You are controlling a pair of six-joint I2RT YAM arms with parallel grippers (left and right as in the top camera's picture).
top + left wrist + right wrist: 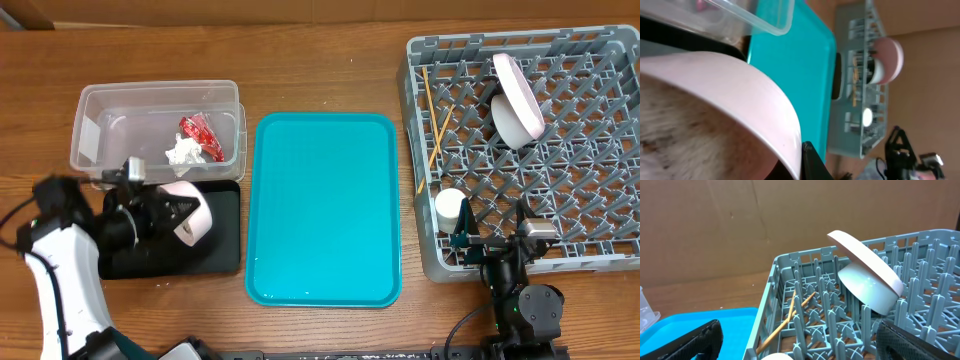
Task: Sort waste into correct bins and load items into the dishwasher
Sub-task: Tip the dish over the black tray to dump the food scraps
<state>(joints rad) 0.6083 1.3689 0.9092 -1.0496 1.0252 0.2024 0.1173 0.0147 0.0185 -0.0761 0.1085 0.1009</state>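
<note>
Teal tray (325, 222) lies between black tray (226, 243) and grey dish rack (600, 259).

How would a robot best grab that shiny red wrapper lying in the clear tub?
Probably from straight above, pinching the red wrapper at a crinkled fold near its middle. The clear tub has walls that block a sideways approach, and the white tissue lies close beside it.

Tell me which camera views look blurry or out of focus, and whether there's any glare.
Overhead: sharp and evenly lit, only a faint sheen on the teal tray. Left wrist: the white dish held close up is soft; the grey rack behind is hazy. Right wrist: rack sharp, its own pincer fingers blurred.
</note>
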